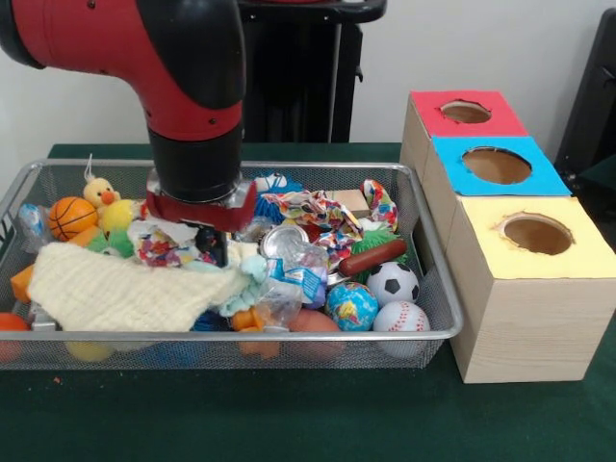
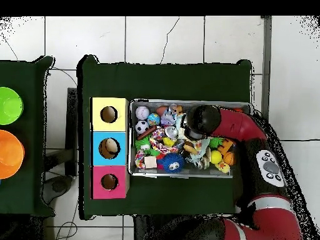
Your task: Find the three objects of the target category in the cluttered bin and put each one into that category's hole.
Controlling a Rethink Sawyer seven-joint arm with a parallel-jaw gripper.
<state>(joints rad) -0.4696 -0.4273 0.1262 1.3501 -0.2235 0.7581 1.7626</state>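
Looking down into the bin, we see our gripper lowered into the middle of the clutter, and its dark tips seem to press into the pile next to a crinkled plastic wrapper and the cream knitted cloth; the claw is clenched, but whether on something we cannot tell, because the wrist and the toys hide the tips. The yellow duckling, one of the animals we search for, sits near the far left corner of the bin, beside the small basketball and apart from the gripper. We judge that the main risk is to catch the cloth or the wrapper instead of a toy, and then a lift can drag several loose things over the rim. The soccer ball and the baseball lie close to the right wall and can roll if the pile moves. Inside the bin there is almost no free room, so the only open way is straight up. The three boxes with holes stand just beside the right wall, so the carry there is short, but the rim must be cleared first. In the overhead view the arm covers part of the bin.
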